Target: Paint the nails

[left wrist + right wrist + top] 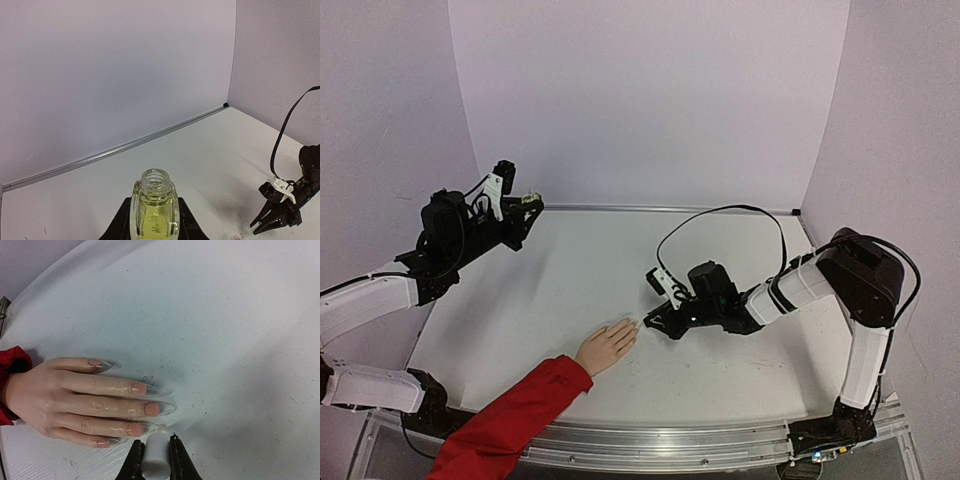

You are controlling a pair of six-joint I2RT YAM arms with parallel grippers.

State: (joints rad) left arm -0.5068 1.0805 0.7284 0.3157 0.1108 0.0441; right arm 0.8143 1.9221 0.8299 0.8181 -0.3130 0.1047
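While brush [161, 429] meets nails [139, 388], right gripper [155, 440]: clamped on white cap [154, 460].
Left gripper [153, 215]: clamped on open polish bottle [152, 187], upright against spills.

View from my remote station. A white table [570, 270] has a matte top, faintly scuffed and flecked with small dark specks in the right wrist view. A plain, pale lilac-white back wall [650, 100] rises behind it. A left wall [380, 120] and a right wall [910, 120] of the same colour close the space on three sides. A thin metal strip [670, 209] runs where the table meets the back wall. A ribbed aluminium rail [670, 440] borders the near edge. The light is soft and even, with weak shadows. I think its source is overhead, though from these views I cannot tell.
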